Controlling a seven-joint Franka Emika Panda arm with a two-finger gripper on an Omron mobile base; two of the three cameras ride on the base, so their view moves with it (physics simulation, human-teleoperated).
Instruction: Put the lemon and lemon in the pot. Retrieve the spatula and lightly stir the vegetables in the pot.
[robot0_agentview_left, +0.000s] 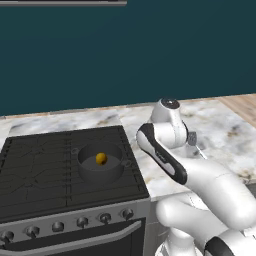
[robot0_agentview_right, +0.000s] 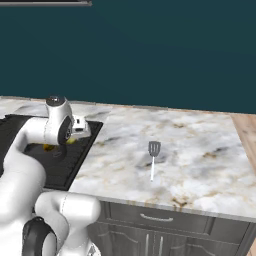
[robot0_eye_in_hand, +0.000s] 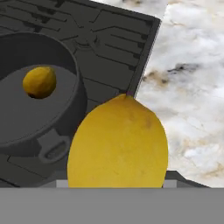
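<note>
One lemon (robot0_agentview_left: 101, 159) sits inside the pot (robot0_agentview_left: 85, 170) on the stove (robot0_agentview_left: 45, 165). A second lemon (robot0_eye_in_hand: 118, 144) is big and close in the hand view, held in the tool (robot0_eye_in_hand: 118, 183), whose jaws are partly open around it, above the stove's right edge. The spatula (robot0_agentview_right: 153, 159) lies flat on the counter (robot0_agentview_right: 200, 150), well apart from the stove.

Black stove (robot0_agentview_left: 45, 175) with dark grates and a row of round knobs (robot0_agentview_left: 82, 221) along its front – set into a marbled bench (robot0_agentview_right: 200, 150). Behind, a dark teal wall (robot0_agentview_right: 150, 55); below, grey drawer (robot0_agentview_right: 165, 220).
</note>
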